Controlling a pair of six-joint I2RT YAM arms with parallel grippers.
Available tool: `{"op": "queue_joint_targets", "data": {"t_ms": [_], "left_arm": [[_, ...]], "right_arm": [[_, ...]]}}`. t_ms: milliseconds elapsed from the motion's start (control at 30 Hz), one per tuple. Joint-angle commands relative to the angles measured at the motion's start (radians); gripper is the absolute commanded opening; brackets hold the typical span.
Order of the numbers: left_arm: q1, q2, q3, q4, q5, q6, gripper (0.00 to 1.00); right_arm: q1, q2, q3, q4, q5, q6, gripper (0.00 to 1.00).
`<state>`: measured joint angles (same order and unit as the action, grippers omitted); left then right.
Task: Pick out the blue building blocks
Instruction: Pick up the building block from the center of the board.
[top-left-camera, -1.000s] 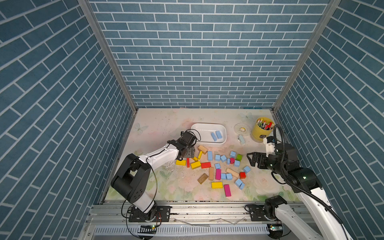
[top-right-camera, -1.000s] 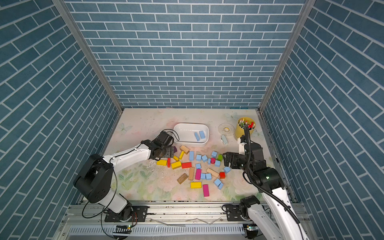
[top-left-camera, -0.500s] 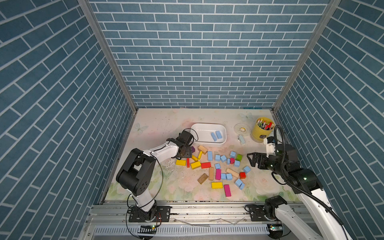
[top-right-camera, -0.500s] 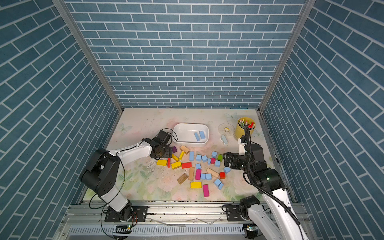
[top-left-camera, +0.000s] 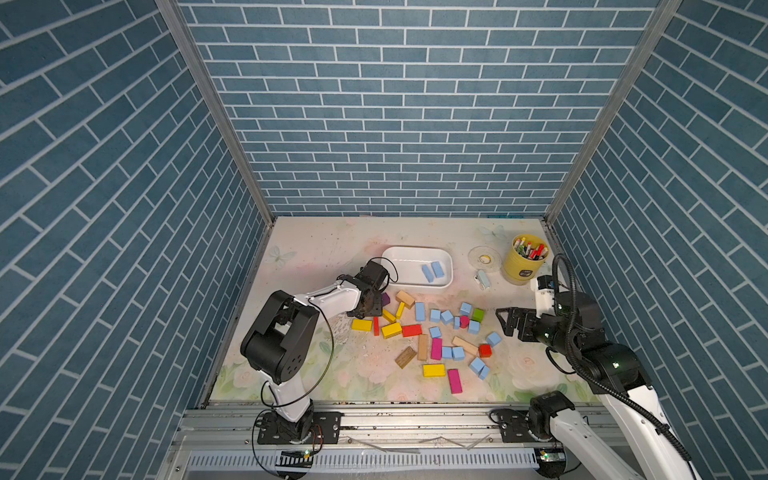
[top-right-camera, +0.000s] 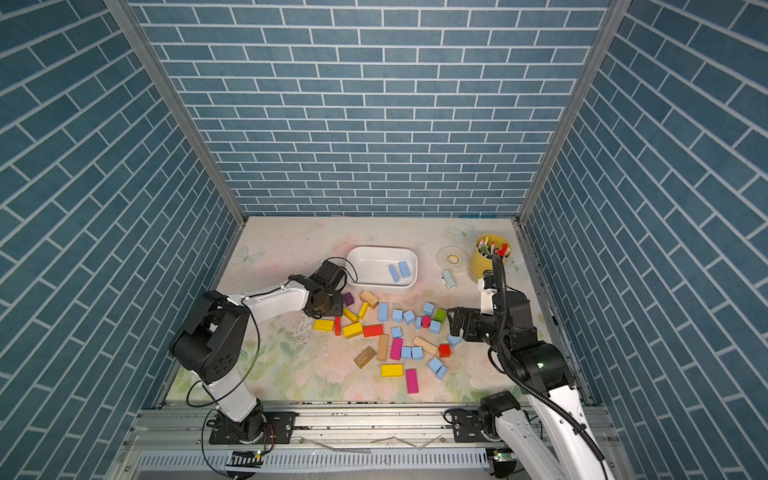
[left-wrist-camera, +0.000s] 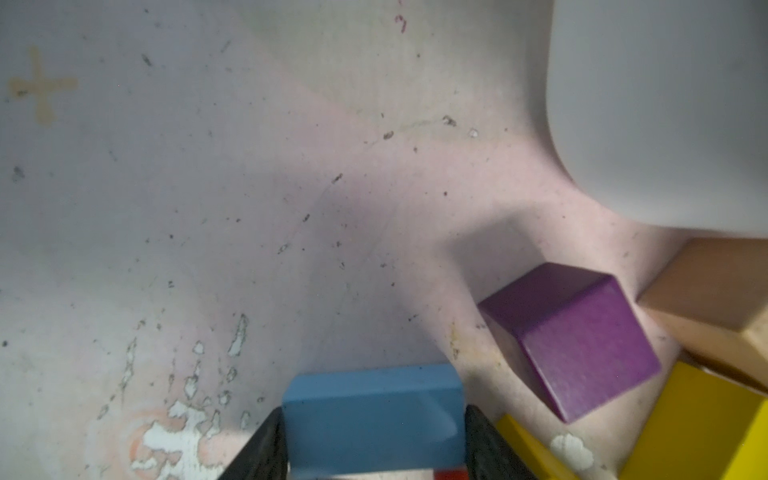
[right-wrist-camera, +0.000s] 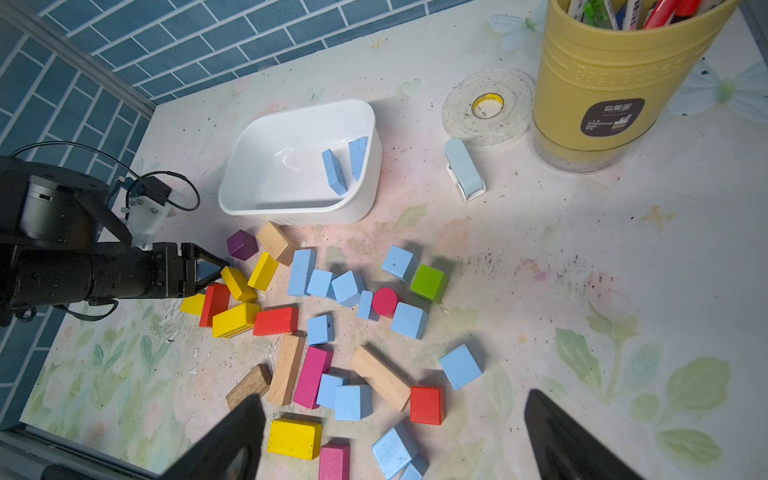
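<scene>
While I'm watching the feeds, my left gripper (left-wrist-camera: 374, 419) is pinching one blue block (left-wrist-camera: 372, 395) between both fingers, just beside the purple cube (left-wrist-camera: 573, 336). Two more blue blocks (right-wrist-camera: 334, 171) are lying in the white tub (right-wrist-camera: 291, 214) — other blue blocks (right-wrist-camera: 409, 320) are sitting scattered among the coloured pile on the table (right-wrist-camera: 582, 257). My right gripper (right-wrist-camera: 392, 399) is hovering spread wide, holding nothing.

Fifteen blue blocks (right-wrist-camera: 409, 320), two inside the tub (right-wrist-camera: 291, 216). Five yellow blocks (right-wrist-camera: 294, 438), four wooden blocks (right-wrist-camera: 286, 370), one purple cube (right-wrist-camera: 242, 244).
</scene>
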<state>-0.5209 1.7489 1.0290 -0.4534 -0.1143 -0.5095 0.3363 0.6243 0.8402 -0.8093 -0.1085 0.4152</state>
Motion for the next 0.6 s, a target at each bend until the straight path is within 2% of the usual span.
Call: {"op": "queue_joint_targets", "data": {"t_ms": [0, 300, 567], "left_arm": [[0.005, 0.015, 0.010, -0.013, -0.016, -0.001, 0.58], [0.005, -0.003, 0.009, -0.024, -0.029, -0.003, 0.45], [0.005, -0.171, 0.076, -0.118, -0.067, 0.011, 0.41]], "right_arm": [[0.002, -0.001, -0.003, -0.029, 0.012, 0.019, 0.97], [0.001, 0.000, -0.002, -0.031, 0.012, 0.014, 0.97], [0.001, 0.006, -0.006, -0.024, 0.009, 0.015, 0.97]]}}
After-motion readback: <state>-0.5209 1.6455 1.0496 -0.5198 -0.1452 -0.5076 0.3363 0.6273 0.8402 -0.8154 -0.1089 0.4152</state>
